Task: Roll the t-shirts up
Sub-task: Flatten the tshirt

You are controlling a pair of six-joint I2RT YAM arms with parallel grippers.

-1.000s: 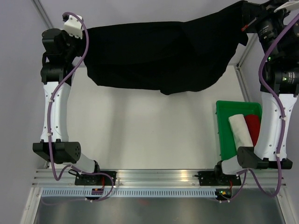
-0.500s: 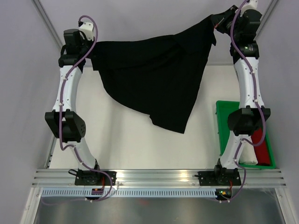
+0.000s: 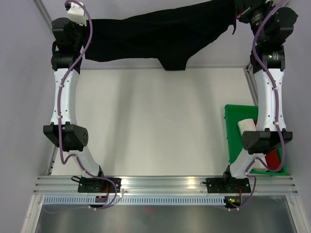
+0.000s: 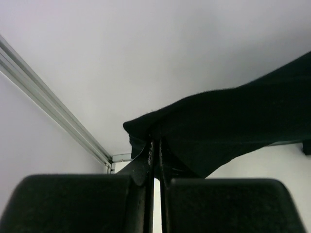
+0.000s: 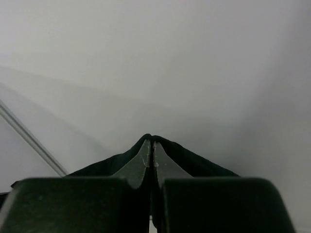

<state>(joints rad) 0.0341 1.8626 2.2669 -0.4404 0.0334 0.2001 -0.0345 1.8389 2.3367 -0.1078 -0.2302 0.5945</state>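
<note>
Two arms hold your black t-shirt [image 3: 160, 34] stretched in air at 12 o'clock, above desk [image 3: 155, 121]. Left fingers [image 4: 154, 145] pinch one corner, right fingers [image 5: 151, 145] pinch other. White roll [image 3: 247, 125] sits in green bin [image 3: 232, 136] at 4 o'clock.

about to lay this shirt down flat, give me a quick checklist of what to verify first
1. Left gripper pinching the black short-sleeved cloth t-shirt: ok, fingers shut on a cloth edge in the left wrist view.
2. Right gripper pinching the shirt: ok, fingers shut with black cloth around them.
3. Shirt spread between both arms: ok, stretched across the far edge, a fold sagging mid-span.
4. Shirt off the white table: cannot tell whether the sagging fold touches it.
5. Green plastic bin apart from the shirt: ok, it sits near right, holding a white cloth roll and a red cloth roll.
</note>
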